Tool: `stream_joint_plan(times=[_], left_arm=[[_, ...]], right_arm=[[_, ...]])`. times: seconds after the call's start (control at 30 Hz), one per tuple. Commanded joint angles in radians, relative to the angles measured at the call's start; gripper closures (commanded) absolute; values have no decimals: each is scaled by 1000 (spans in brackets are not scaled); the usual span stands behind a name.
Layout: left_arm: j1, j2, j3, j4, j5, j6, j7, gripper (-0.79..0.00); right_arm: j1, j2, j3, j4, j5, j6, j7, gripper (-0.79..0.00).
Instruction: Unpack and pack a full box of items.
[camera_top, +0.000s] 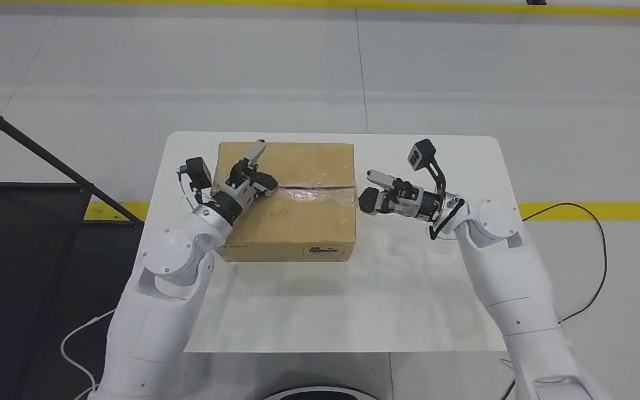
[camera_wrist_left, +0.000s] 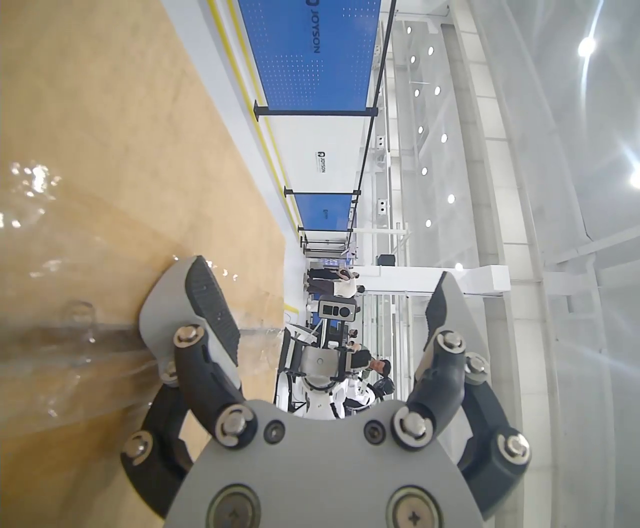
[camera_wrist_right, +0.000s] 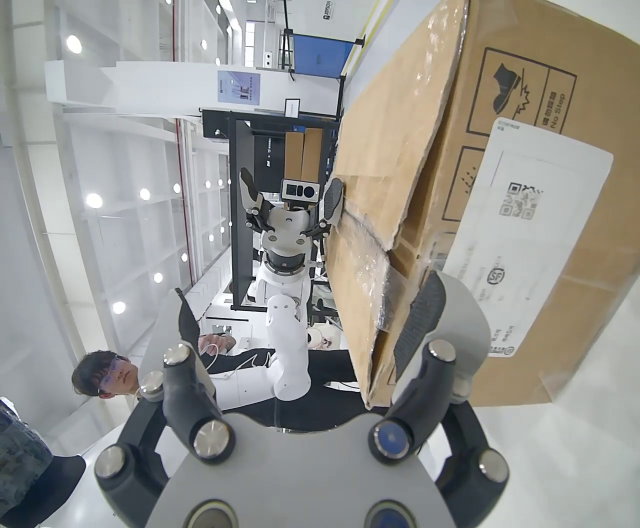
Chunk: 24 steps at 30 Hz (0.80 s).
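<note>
The left gripper (camera_top: 258, 167) is wide open and holds nothing. One of its fingers seems to touch the top of the box (camera_top: 288, 215), right by the clear tape (camera_top: 312, 190) on the middle line. The right gripper (camera_top: 368, 190) is wide open and empty too, just beside the box's right side, where the flaps meet. A hard pull on the tape could make the box slide on the surface (camera_top: 420, 300) or rip a flap. The box is shut, so I cannot tell what is inside.
</note>
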Motion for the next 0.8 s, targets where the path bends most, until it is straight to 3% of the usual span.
stream_joint_plan(times=[0.0, 0.23, 0.5, 0.77], left_arm=[[2, 0, -3, 3, -7, -4, 2, -785], [26, 4, -48, 3, -37, -33, 15, -785], [113, 15, -202, -81, -134, -87, 28, -785], [186, 22, -309, -50, -129, -131, 79, -785]], right_arm=[[0, 0, -5, 1, 3, 0, 0, -785], [11, 0, -13, 15, 11, -10, -20, -785], [8, 8, 16, -108, -13, -12, -115, -785], [84, -16, -111, -92, -22, 51, -100, -785]])
